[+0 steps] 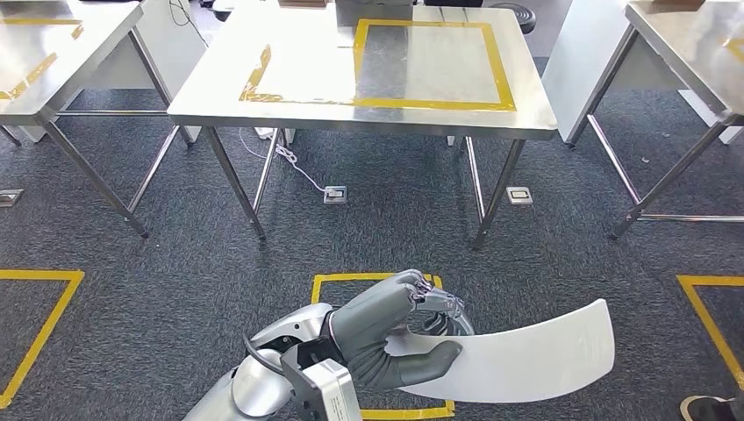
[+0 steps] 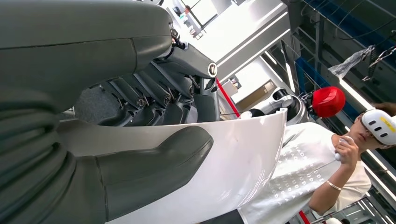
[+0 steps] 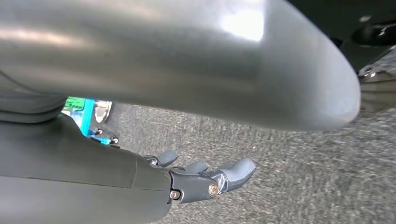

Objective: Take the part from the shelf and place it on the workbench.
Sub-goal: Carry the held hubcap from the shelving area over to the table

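The part [image 1: 526, 355] is a long, curved white panel. My left hand [image 1: 386, 329] grips it at its left end, low in the head view, above the carpet. The thumb lies across its face and the fingers are wrapped behind. The left wrist view shows the thick grey thumb [image 2: 154, 163] pressed on the white part [image 2: 233, 158]. The steel workbench [image 1: 307, 110] stands ahead of the hand and apart from it, with a yellow tape frame [image 1: 360, 61] on its top. My right hand [image 3: 205, 179] hangs over the floor, fingers apart and holding nothing.
Steel tables stand to the left [image 1: 53, 79] and right [image 1: 693, 53] of the workbench. Yellow tape squares [image 1: 35, 333] mark the carpet, and floor sockets [image 1: 334, 194] with a cable lie under the bench. A person in white [image 2: 317, 163] stands close by, with a shoe [image 1: 706, 408] at my right.
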{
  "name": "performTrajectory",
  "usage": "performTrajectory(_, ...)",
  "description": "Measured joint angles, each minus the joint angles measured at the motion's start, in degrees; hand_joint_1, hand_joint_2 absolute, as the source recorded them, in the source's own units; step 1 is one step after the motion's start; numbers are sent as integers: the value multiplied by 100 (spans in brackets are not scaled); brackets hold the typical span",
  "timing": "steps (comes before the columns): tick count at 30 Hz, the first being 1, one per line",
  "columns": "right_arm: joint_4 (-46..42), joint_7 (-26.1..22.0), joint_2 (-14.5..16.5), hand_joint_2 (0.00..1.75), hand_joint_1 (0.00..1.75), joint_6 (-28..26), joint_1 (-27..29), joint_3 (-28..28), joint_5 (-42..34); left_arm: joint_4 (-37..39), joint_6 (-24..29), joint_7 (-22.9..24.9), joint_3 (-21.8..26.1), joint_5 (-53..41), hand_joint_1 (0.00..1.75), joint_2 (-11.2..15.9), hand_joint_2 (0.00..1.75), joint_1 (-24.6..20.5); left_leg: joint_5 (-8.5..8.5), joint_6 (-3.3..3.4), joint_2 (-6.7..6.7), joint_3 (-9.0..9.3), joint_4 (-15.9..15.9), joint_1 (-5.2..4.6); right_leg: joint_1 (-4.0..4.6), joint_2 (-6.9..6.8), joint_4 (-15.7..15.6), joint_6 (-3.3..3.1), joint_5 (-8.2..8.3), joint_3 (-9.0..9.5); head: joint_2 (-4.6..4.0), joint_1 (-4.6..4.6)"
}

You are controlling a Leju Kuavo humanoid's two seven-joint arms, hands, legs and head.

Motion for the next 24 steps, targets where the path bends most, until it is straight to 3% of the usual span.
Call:
performTrajectory(2, 0, 1, -2, 0, 0, 0, -9, 0, -7, -1, 0, 1, -1, 0, 175, -3, 175, -3, 45, 87, -17, 128, -290, -18, 10, 7, 0, 83, -43, 20, 0, -4)
performTrajectory(6, -2, 0, -1, 0, 0, 0, -21, 0, -5, -4, 0, 5, -2, 1, 175, -26, 175, -14, 15, 284, -26, 155, -317, -23, -17, -7, 142, 195, -161, -18, 0, 13)
performTrajectory(7, -2, 0, -1, 0, 0, 0, -23, 0, 2, -4, 0, 11, -2, 1, 175, -38, 175, -19, 6, 318, -20, 167, -322, -20, -16, -12, 398, 210, -289, -145, 0, 24)
performTrajectory(9, -2, 0, -1, 0, 0, 0, -21, 0, 14, -3, 0, 28, -2, 3, 175, -50, 175, -20, -24, 367, -6, 180, -321, -41, -2, -18, 1192, 220, -610, -590, 0, 44)
performTrajectory(10, -2, 0, -1, 0, 0, 0, -15, 0, 17, -1, 0, 39, -2, 4, 175, -51, 175, -17, -39, 387, -3, 188, -320, -59, 6, -18, 1547, 217, -705, -817, 0, 49)
performTrajectory(11, -2, 0, -1, 0, 0, 0, -9, 0, 19, 1, 0, 44, -2, 4, 175, -50, 175, -14, -54, 402, -6, 203, -319, -77, 14, -18, 1724, 200, -689, -960, 0, 51)
performTrajectory(12, -2, -1, -1, 0, 0, 0, -5, 0, 21, 1, 0, 48, -2, 4, 175, -50, 175, -12, -70, 412, -12, 225, -319, -96, 27, -18, 1675, 172, -558, -991, 0, 54)
performTrajectory(13, -2, -2, -1, 0, 0, 0, -4, 0, 22, 1, 0, 48, -2, 4, 175, -50, 175, -13, -89, 416, -19, 257, -319, -114, 46, -17, 1409, 130, -340, -908, 0, 57)
performTrajectory(14, -2, -3, -3, 0, 0, 0, -6, 0, 21, -1, 0, 48, -2, 5, 175, -51, 175, -14, -111, 414, -24, 290, -319, -124, 78, -18, 986, 69, -82, -738, 0, 60)
performTrajectory(16, -1, -4, -17, 0, 0, 0, -17, 0, 16, -3, 0, 49, -2, 6, 175, -52, 175, -14, -160, 380, -26, 330, -311, -153, 149, -36, 278, -38, 208, -438, 0, 64)
performTrajectory(18, 0, -1, -26, 0, 0, 0, -21, 0, 9, -3, 0, 51, -2, 8, 175, -52, 175, -13, -198, 324, -23, 340, -313, -158, 199, -51, 68, -82, 214, -353, 0, 68)
performTrajectory(21, 0, 2, -17, 0, 0, -3, -7, 0, 2, -17, 0, 52, -2, 9, 175, -56, 175, -15, -269, 233, -10, 350, -247, -158, 155, -47, -7, -126, 219, -280, 0, 63)
performTrajectory(22, -1, 3, -14, 0, 0, -8, -6, 0, -3, -26, 0, 49, -2, 12, 175, -57, 175, -18, -357, 196, -7, 280, -79, -155, 126, -49, -35, -148, 218, -239, 0, 52)
performTrajectory(24, -1, 4, -10, 0, 0, -14, -11, 0, -23, -35, 0, 48, -2, 17, 175, -49, 175, -11, -636, 124, -4, -69, 575, -117, 99, -53, -52, -176, 183, -176, 0, 26)
